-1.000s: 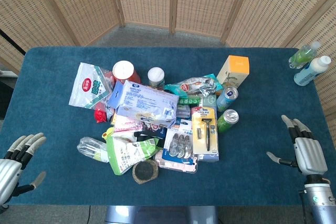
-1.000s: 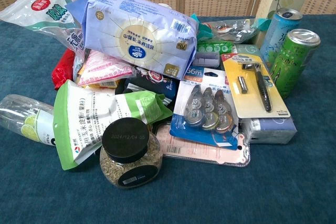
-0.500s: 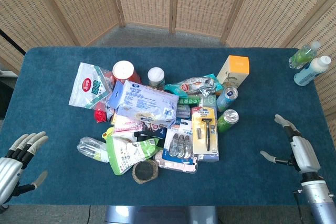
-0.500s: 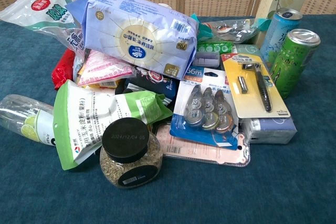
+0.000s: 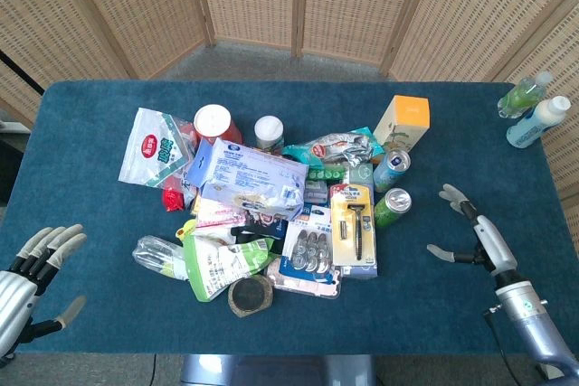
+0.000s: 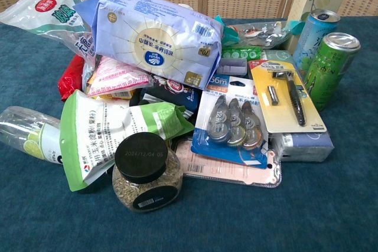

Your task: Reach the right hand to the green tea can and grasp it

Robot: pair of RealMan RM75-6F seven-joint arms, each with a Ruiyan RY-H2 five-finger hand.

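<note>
The green tea can (image 5: 393, 206) stands upright at the right edge of the pile of goods, silver top up; in the chest view the green tea can (image 6: 329, 69) is at the far right. My right hand (image 5: 475, 235) hovers over the cloth to the can's right, fingers spread and empty, still a gap away from it. My left hand (image 5: 27, 283) hovers over the table's front left corner, fingers spread, holding nothing. Neither hand shows in the chest view.
A blue-green can (image 5: 391, 169) stands just behind the green one, with an orange-topped box (image 5: 402, 123) further back. A yellow razor pack (image 5: 353, 227) lies to the can's left. Two bottles (image 5: 536, 108) stand at the far right corner.
My right hand has moved left and forward across the cloth toward the green can, turning more edge-on. The left hand has risen and shifted slightly; the goods have stayed put.
</note>
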